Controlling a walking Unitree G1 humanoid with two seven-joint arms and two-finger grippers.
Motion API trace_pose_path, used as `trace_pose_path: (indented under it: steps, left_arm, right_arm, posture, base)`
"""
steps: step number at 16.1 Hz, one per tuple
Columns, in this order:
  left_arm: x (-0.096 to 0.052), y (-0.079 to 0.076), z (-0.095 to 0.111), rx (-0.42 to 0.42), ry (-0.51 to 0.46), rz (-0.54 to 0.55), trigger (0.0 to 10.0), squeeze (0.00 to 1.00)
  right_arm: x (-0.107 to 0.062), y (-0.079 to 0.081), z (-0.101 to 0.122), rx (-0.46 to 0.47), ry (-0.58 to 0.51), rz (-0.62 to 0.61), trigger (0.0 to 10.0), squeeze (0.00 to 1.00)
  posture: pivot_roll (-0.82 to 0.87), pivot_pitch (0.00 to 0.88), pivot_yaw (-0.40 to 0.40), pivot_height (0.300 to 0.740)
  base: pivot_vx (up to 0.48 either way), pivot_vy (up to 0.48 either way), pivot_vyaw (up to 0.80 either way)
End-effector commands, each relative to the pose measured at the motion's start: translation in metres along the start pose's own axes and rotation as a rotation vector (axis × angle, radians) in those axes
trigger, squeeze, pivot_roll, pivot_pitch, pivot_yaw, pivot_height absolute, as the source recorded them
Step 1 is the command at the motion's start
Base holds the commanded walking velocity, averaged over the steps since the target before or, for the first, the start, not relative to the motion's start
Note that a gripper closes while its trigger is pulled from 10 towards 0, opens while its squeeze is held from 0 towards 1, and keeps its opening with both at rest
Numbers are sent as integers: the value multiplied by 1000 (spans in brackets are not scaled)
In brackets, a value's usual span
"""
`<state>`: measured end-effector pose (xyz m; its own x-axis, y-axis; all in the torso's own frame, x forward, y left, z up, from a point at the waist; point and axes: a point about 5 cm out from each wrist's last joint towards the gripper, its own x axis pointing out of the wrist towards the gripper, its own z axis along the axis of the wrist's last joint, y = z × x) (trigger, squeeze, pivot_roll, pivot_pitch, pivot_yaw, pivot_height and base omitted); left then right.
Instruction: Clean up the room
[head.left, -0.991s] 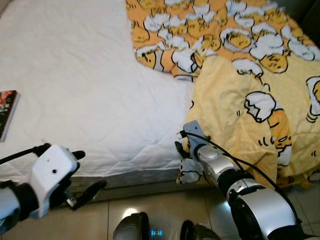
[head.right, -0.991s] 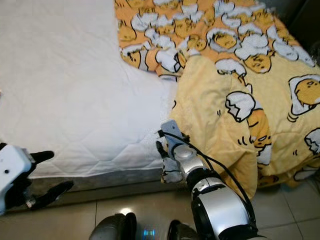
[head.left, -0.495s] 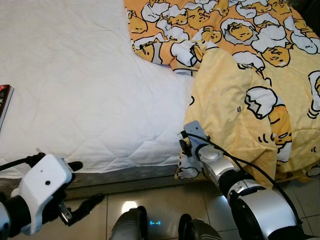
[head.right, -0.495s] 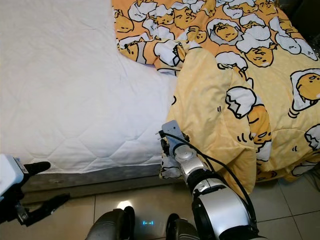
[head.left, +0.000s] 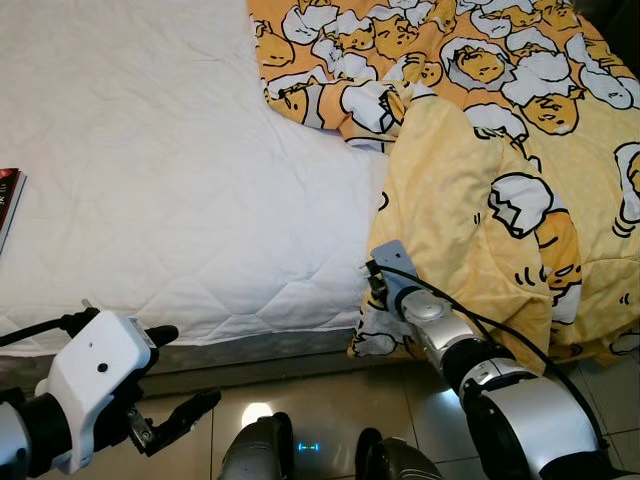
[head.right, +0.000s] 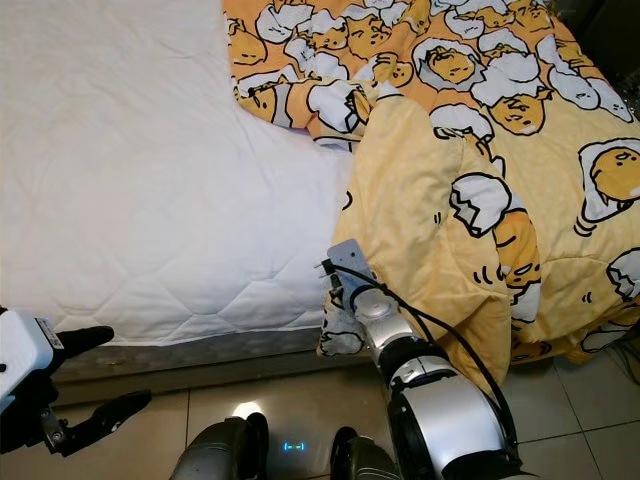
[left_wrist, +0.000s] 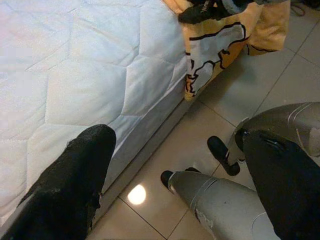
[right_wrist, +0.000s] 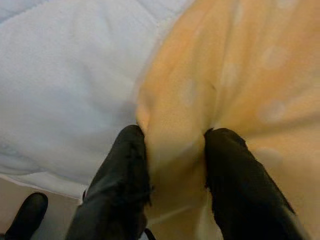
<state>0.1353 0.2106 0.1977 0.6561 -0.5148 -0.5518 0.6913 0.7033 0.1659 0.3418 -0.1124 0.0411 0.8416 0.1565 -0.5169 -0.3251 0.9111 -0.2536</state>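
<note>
A yellow blanket (head.left: 470, 200) printed with cartoon eggs lies rumpled over the right half of a white mattress (head.left: 150, 170) and hangs over its front edge. My right gripper (head.left: 375, 300) is at that hanging edge, shut on a fold of the blanket (right_wrist: 175, 100), with one black finger on each side of the cloth. My left gripper (head.left: 188, 367) hovers low over the floor before the bed's front left, open and holding nothing. In the left wrist view its wide-apart fingers (left_wrist: 85, 165) frame the mattress side.
A book (head.left: 8, 200) with a dark red cover lies on the mattress at the far left edge. Glossy beige floor tiles (head.left: 300, 400) run along the bed's front. My feet (head.left: 262, 455) stand close to the bed frame.
The camera shifted a second ago and the bed now sits a little higher in view. My left gripper has drifted slightly right. The right gripper keeps its hold on the blanket edge.
</note>
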Motion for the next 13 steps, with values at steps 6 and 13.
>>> trace_pose_path:
  steps: [6, 13]
  left_arm:
    - [11, -8, 2, 14, -33, -47, 10000, 0]
    - [42, 1, -4, 10, -72, -99, 10000, 0]
  right_arm:
    - [-1, -6, -2, 51, -15, 51, 0, 0]
    - [-19, 6, -10, 109, -219, 486, 0, 0]
  posture:
    - [313, 170, -17, 740]
    - [197, 82, 6, 740]
  base:
    - [0, 0, 0]
    - [0, 0, 0]
